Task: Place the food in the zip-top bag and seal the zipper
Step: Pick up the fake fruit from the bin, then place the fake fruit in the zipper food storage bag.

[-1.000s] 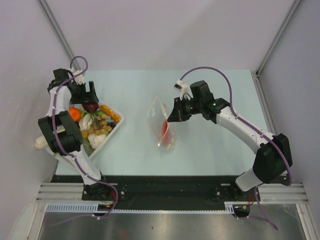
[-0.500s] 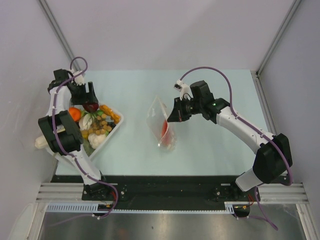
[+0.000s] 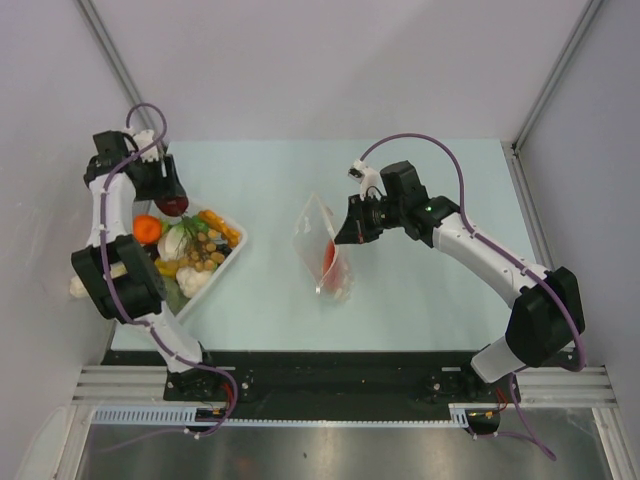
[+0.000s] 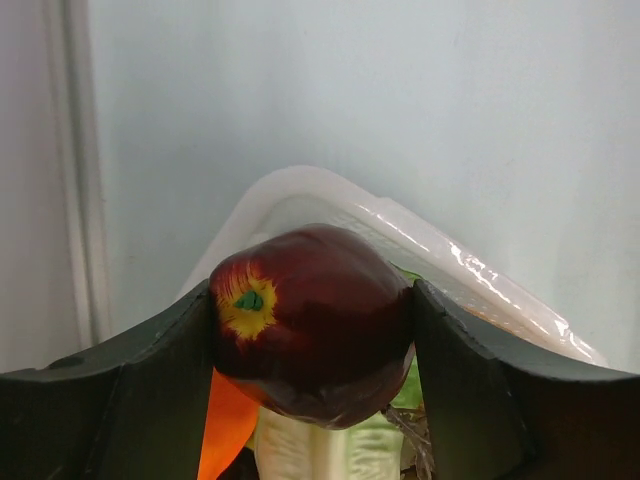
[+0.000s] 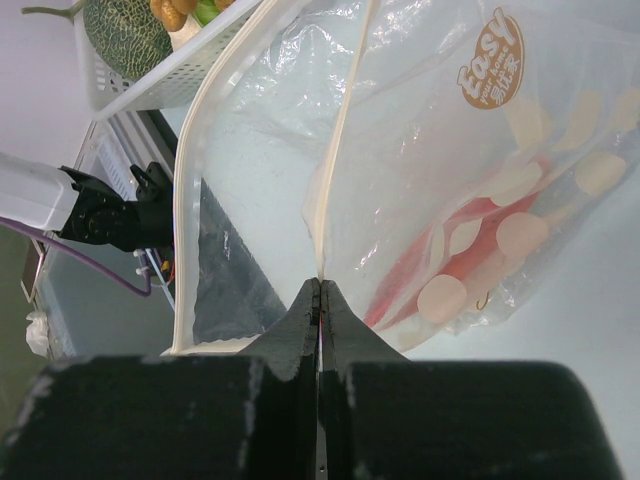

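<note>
A dark red toy apple (image 4: pixel 310 320) with a yellow patch round its green stem sits between my left gripper's (image 4: pixel 312 335) two dark fingers (image 4: pixel 150 390), which press on both its sides. From above, that gripper (image 3: pixel 172 203) hangs over the far left corner of the white tray (image 3: pixel 234 248) of food. The zip-top bag (image 3: pixel 318 238) stands tilted at mid-table with a red piece (image 3: pixel 329 257) inside. My right gripper (image 5: pixel 320 290) is shut on one lip of the zipper (image 5: pixel 340 150), and the other lip bows away, so the mouth gapes.
The tray holds an orange (image 3: pixel 148 228), a carrot (image 3: pixel 218 224), a white and green vegetable (image 3: pixel 175 240) and several small tan pieces. A white bottle-like thing (image 3: pixel 78 285) lies left of the tray. Side walls stand close to the left arm.
My left gripper has closed on the dark red apple and drawn it up and slightly back-left from the tray. The right arm and bag have not moved.
</note>
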### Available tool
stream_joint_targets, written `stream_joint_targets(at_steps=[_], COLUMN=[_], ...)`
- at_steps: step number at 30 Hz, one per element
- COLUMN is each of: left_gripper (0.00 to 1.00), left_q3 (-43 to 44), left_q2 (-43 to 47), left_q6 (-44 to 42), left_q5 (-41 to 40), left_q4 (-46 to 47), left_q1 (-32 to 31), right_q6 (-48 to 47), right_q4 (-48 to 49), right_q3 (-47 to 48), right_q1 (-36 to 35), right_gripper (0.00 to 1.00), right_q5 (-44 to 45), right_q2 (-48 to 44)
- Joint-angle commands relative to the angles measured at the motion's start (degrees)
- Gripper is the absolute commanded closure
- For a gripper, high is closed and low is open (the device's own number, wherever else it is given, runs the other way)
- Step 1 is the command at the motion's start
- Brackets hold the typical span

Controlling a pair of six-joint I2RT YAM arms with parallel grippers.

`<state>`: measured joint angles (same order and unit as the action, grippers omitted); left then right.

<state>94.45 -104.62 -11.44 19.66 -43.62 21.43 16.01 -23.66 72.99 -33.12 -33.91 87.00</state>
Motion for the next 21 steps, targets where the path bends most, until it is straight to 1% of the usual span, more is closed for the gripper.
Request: stream_joint_targets(at_steps=[1, 4, 6, 9, 10, 12, 13, 15, 16, 17, 18, 19, 20, 21], left_gripper=[0.69, 0.75, 0.76, 0.75, 0.75, 0.74, 0.74, 0.73, 0.73, 0.71, 0.7, 0.7, 0.69, 0.68], left_q3=[-0.1, -0.2, -0.4, -2.0, -3.6, -5.9, -8.3, -10.7, -12.9, -13.9, -14.8, -16.3, -16.8, -17.2], left_q2=[9.4, 12.5, 14.3, 19.6, 23.0, 26.7, 30.5, 33.8, 35.3, 37.4, 38.1, 38.5, 38.5, 38.3], left_q6=[0.4, 0.4, 0.6, -0.9, -1.5, -2.7, -2.8, -2.7, -2.5, -2.3, -1.9, -1.4, -1.1, -0.8], left_q5=[-1.6, -1.4, 0.5, 2.0, 1.8, 3.2, 3.6, 3.2, 2.5, 0.4, -0.3, -1.1, -2.2, -3.6], left_q4=[5.4, 7.0, 8.1, 9.3, 9.9, 11.2, 11.4, 12.1, 12.3, 13.1, 13.5, 13.6, 13.8, 13.9], left_q1=[0.5, 0.5, 0.4, -2.5, -5.5, -9.0, -13.6, -19.2, -25.9, -29.2, -32.3, -38.1, -40.8, -45.4], right_q6=[-0.1, 0.0, 0.1, 0.2, 0.4, 0.6, 0.7, 0.9, 1.0, 0.9, 1.0, 1.0, 1.0, 1.0], right_q4=[0.8, 1.1, 1.2, 1.6, 1.7, 1.9, 2.1, 2.1, 2.1, 2.1, 2.2, 2.2, 2.1, 2.1], right_q3=[0.2, 0.3, 0.3, 0.2, 0.2, 0.2, 0.3, 0.2, 0.3, 0.2, 0.3, 0.2, 0.2, 0.2], right_q1=[0.3, 0.3, 0.3, 0.3, 0.3, 0.4, 0.4, 0.4, 0.5, 0.5, 0.6, 0.8, 0.9, 0.9], right_gripper=[1.0, 1.0, 1.0, 1.0, 1.0, 1.0, 1.0, 1.0, 1.0, 1.0, 1.0, 1.0, 1.0, 1.0], right_q5=[-0.7, -0.8, -0.9, -1.2, -1.3, -1.5, -1.6, -1.8, -1.7, -1.8, -1.8, -1.9, -2.0, -2.0], right_q2=[-0.7, -0.8, -0.6, -0.5, -0.3, -0.2, -0.1, -0.2, -0.2, -0.2, -0.2, -0.3, -0.4, -0.5])
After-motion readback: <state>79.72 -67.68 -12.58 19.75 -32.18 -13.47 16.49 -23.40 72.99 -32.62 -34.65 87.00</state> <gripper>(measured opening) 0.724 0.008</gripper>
